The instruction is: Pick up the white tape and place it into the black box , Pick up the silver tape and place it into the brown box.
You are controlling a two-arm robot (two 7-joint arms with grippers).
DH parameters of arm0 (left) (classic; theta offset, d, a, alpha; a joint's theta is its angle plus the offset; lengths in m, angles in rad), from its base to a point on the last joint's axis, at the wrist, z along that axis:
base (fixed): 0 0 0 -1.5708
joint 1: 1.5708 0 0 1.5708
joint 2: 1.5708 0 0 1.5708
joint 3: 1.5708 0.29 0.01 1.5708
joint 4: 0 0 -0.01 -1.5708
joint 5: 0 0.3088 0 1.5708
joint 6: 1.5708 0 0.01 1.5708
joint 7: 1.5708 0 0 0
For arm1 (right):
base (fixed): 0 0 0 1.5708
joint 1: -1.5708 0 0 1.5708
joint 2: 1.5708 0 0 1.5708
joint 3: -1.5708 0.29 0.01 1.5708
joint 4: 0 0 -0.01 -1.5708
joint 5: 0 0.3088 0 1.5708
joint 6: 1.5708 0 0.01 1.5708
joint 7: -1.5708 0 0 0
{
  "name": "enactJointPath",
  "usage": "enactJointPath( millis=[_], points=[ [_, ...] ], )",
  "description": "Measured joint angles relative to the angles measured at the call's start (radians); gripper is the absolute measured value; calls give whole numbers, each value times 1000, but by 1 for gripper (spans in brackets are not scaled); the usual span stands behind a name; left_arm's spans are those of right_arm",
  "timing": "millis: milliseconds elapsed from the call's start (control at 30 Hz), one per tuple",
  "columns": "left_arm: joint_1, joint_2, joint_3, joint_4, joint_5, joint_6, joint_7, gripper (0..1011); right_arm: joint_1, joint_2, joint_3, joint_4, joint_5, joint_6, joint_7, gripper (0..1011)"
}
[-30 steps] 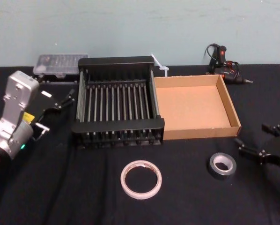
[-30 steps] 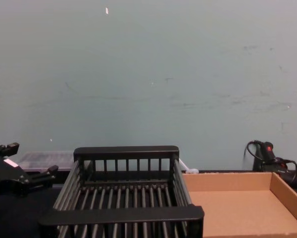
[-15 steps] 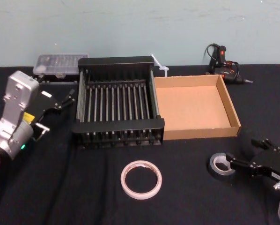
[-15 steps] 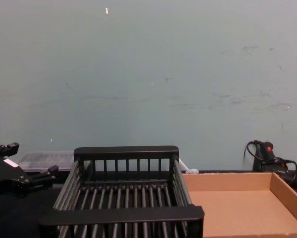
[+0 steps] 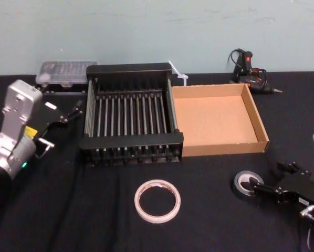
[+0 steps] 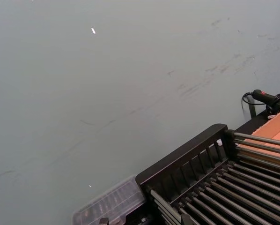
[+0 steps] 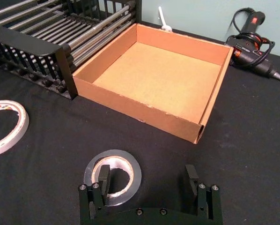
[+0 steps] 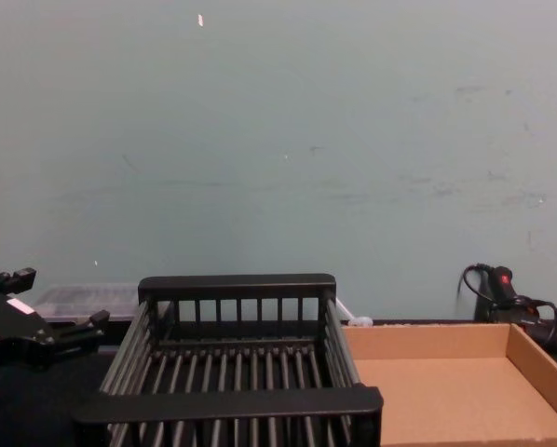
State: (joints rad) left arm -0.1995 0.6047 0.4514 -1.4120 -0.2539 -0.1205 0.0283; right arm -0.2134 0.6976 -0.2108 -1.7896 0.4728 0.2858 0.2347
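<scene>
The right gripper (image 7: 149, 185) sits low over the black table (image 5: 67, 210), in front of the brown box (image 5: 259, 134), with its jaws spread wide. One finger (image 7: 104, 176) reaches into the hollow centre of the silver tape (image 7: 113, 176), which lies flat in front of the brown box's near wall; the other finger stands off to the roll's side, so nothing is gripped. By my reading the silver tape comes first, and the step in hand is lining up for the grasp. The next move calls for closing the fingers on the roll's wall, then a lift high enough to clear the box's near wall.

The white tape (image 5: 157, 200) lies flat farther along from the brown box, in front of the black box (image 5: 131, 143), untouched. The left gripper (image 5: 73, 111) hangs idle on the black box's far side from the brown box, fingers apart. A glue gun (image 5: 249, 71) rests behind the brown box and a clear case (image 5: 65, 72) behind the black box, both clear of the path.
</scene>
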Motion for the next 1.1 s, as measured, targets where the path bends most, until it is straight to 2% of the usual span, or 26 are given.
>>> enactJointPath(
  millis=[700,1100],
  points=[
    [0,0,0,0,0,0,0,1001,57,-70,-16,79,-58,17,38,1002],
    [0,0,0,0,0,0,0,1001,56,-69,-15,78,-59,17,37,1002]
  ],
)
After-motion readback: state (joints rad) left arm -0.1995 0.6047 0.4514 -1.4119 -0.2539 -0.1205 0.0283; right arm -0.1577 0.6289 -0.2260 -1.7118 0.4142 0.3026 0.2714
